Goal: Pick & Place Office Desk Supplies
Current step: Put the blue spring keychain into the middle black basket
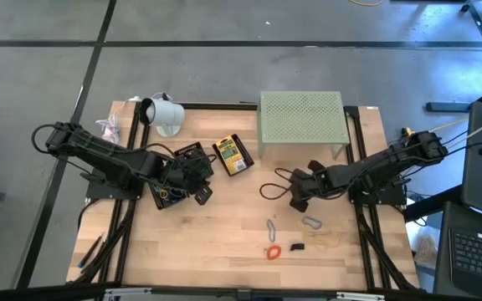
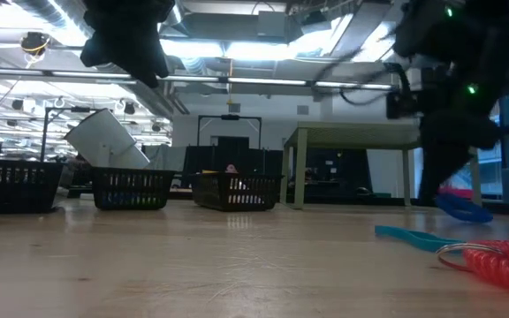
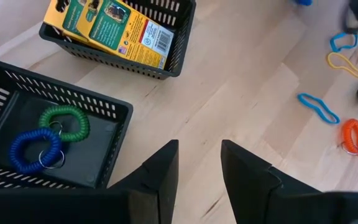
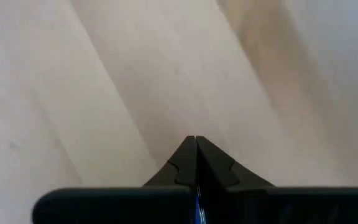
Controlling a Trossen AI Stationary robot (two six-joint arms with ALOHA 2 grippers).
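My right gripper [image 1: 296, 202] hangs over the table's middle right, fingers [image 4: 185, 163] shut on something thin and blue. My left gripper [image 3: 199, 146] stands open and holds nothing. It hovers beside a black basket [image 3: 114, 134] that holds a green coil [image 3: 65, 122] and a blue coil [image 3: 35, 149]. Yellow packets [image 3: 114, 28] lie in a second black basket [image 1: 231, 154]. On the wood near the front edge lie a blue rubber band [image 1: 270, 227], a red coil [image 1: 272, 251], a black binder clip [image 1: 297, 247] and tan rubber bands [image 1: 325, 240]. My right gripper pinches a thin blue piece between its two shut fingers; only a blue sliver [image 4: 197, 210] shows in the seam. The fingers slant down from the table's right. In the low view a blue loop [image 2: 463, 210] hangs below them; whether it clears the wood I cannot tell.
A pale green perforated stand [image 1: 301, 117] stands at the far edge, and a white cup-like object [image 1: 164, 113] lies at the far left. Bare wood stretches between the baskets and the loose items.
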